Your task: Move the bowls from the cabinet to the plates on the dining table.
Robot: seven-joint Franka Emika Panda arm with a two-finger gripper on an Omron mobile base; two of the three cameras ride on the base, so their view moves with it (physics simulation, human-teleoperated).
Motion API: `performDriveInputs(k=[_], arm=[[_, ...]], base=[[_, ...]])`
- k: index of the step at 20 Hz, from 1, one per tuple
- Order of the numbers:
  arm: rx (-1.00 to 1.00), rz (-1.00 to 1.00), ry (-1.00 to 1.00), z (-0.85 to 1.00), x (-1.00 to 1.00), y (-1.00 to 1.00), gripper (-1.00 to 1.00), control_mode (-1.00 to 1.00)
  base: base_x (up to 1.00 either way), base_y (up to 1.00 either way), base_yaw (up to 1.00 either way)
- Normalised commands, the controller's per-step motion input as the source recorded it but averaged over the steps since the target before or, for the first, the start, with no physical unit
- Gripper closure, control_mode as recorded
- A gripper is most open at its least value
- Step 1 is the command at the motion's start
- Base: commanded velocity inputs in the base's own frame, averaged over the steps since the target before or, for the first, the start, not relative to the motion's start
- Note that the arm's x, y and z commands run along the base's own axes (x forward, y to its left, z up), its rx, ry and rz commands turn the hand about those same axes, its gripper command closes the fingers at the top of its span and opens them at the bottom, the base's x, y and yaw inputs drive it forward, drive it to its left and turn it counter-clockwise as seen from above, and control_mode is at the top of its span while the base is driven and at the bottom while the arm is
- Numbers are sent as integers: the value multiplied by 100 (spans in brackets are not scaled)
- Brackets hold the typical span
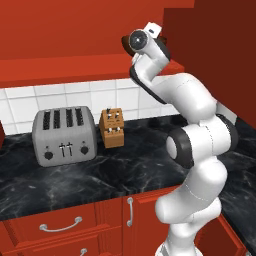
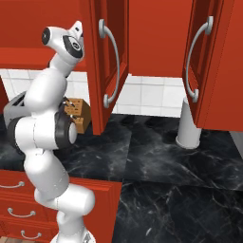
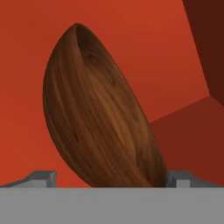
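The red cabinet (image 2: 156,42) hung above the counter, its two raised-panel doors swung open, each with a long curved silver handle. Below it ran the black veined counter (image 1: 115,170), backed by white tiles, with red drawers (image 1: 60,227) along its front. The white arm (image 1: 195,145) rose from the base and reached up into the cabinet opening at shelf height. On the counter stood a grey four-slot toaster (image 1: 64,135), and just beside it to the right a small wooden knife block (image 1: 112,128). Farther right, in the right base view, a pale grey upright cylinder (image 2: 188,126) stood on the counter under the right-hand door.

In the hand view, the dark brown bowl (image 3: 96,118) lay close in front of the gripper (image 3: 111,177), seen nearly edge-on because of the roll of the hand, against the red inside walls of the cabinet. The two finger tips stood wide apart, one at each side of the bowl's lower part; whether they touched it could not be told.
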Motion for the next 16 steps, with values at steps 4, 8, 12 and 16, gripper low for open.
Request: performDriveInputs(k=[4,8,12,16], arm=[[0,0,0,-3,26,0,-100,-100],[0,0,0,0,31,-1,-100,-100],[0,0,0,-5,33,-2,-100,-100],[3,0,3,-62,5,0,-100,-100]], base=[[0,0,0],[0,0,0],[0,0,0],[0,0,0]])
